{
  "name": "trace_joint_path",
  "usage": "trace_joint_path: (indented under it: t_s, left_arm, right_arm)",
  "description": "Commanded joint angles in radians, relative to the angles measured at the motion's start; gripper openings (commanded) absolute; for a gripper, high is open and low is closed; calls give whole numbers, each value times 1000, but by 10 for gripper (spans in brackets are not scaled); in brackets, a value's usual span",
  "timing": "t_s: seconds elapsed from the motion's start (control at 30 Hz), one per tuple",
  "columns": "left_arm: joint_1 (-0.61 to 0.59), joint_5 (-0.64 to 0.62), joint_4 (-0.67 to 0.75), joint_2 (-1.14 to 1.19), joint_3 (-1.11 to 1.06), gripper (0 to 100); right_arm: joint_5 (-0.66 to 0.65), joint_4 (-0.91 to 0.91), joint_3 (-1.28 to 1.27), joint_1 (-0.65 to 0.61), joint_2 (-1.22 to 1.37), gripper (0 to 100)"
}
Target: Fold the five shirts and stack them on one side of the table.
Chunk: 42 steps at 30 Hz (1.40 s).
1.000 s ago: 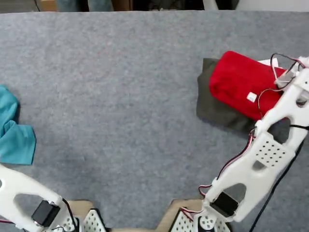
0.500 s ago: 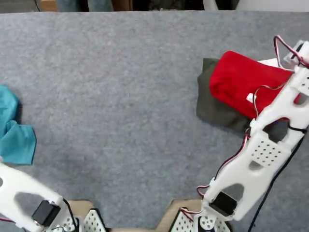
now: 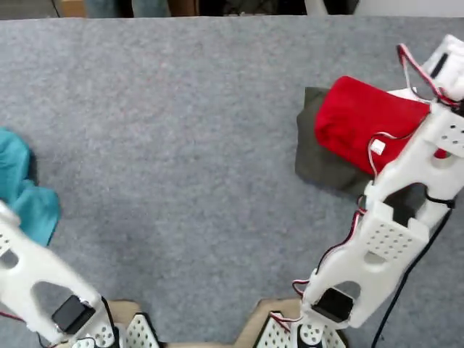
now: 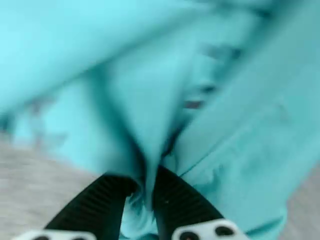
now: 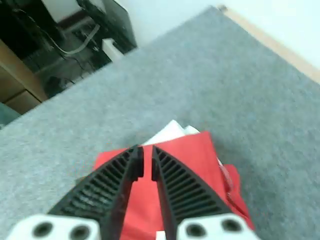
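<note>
Grey table, high view: teal shirt lies at the left edge, well apart from the red shirt stacked right; left wrist view: left gripper clenches a teal fold; right wrist view: right gripper, closed and empty, overhangs the red shirt.

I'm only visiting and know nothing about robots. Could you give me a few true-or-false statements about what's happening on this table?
1. The red shirt lies folded on a dark shirt. True.
2. The teal shirt sits folded on the red one. False: it lies crumpled at the opposite edge of the table.
3. The left pincer pinches teal cloth. True.
4. The right pincer holds the red shirt. False: it hangs above it, shut on nothing.
</note>
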State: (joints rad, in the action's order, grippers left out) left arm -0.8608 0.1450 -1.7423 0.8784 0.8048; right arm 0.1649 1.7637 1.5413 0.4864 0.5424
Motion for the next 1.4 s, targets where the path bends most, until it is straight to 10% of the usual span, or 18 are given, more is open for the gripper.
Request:
trace_joint_path:
  t_s: [0.0,0.43,0.57,0.8,1.1,1.37]
  left_arm:
    - [222,41,-17,-319,-325,27]
    - [1047,-75,255,-1003,-911,31]
    - [1152,-130,278,-1051,-911,175]
    - [993,-180,259,-1243,-915,250]
    - [346,-180,423,-1424,-1230,249]
    - [222,-393,574,-1355,-1392,247]
  right_arm:
    - [-6,3,39,-63,-61,36]
    - [-83,3,-82,-230,-62,39]
    - [-133,3,-150,-319,-62,47]
    - [-169,-2,-325,-534,-56,227]
    - [-169,-5,-573,-850,-54,233]
    - [-169,2,-618,-839,-62,193]
